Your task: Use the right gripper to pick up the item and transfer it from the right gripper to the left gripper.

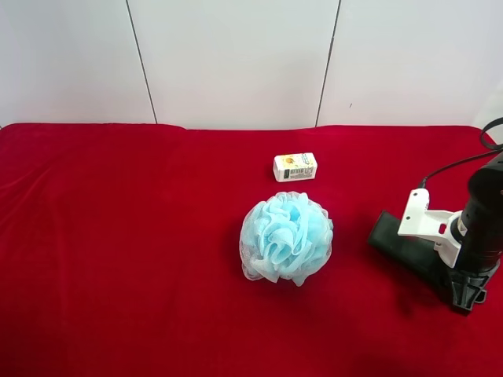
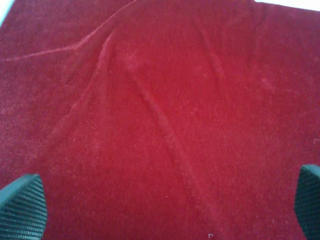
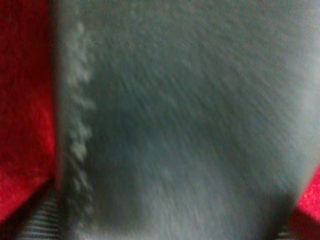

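Two steps make up this job, and the first, the pick-up, is the one in hand. The item, a long dark case, lies flat on the red cloth at the right side of the scene. It sits apart from the blue mesh puff to its left and nearer than the small white box.

The right gripper, on its white bracket, is down over the case's near right end. In the right wrist view the case's grey surface and stitched edge fill almost everything, blurred, so the gripper is very close to it or on it. Whether the jaws are closed on the case I cannot tell.

The left gripper has only bare cloth between its fingertips, which stand wide apart and hold nothing.

By my judgement, the next move calls for a firm pinch across the case's width. Then comes a lift clear of the cloth and a carry leftward, leaving one end free for the left gripper.
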Motion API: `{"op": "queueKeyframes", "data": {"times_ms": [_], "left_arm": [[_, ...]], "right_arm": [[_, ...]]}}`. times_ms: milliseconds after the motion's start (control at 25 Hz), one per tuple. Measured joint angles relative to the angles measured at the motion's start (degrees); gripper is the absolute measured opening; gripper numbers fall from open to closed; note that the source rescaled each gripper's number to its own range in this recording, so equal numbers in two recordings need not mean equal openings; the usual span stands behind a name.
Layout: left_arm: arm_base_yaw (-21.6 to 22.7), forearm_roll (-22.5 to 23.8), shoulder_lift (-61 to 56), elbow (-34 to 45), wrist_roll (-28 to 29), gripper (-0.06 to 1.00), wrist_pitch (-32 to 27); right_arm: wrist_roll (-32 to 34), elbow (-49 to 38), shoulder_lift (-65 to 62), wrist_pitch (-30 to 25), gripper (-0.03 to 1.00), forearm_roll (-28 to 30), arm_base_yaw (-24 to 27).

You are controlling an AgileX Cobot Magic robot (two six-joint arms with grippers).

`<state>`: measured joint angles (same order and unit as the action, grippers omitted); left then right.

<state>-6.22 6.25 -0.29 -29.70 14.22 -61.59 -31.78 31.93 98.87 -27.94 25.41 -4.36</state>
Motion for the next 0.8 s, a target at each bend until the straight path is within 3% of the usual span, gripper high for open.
{"op": "queueKeyframes", "data": {"times_ms": [400, 800], "left_arm": [[0.0, 0.0, 0.0, 0.0, 0.0, 1.0, 0.0], [0.0, 0.0, 0.0, 0.0, 0.0, 1.0, 0.0]], "right_arm": [[0.05, -0.22, -6.48, 0.53, 0.2, -0.81, 0.0], [-0.03, -0.29, -16.67, 9.2, 0.18, -14.93, -1.07]]}}
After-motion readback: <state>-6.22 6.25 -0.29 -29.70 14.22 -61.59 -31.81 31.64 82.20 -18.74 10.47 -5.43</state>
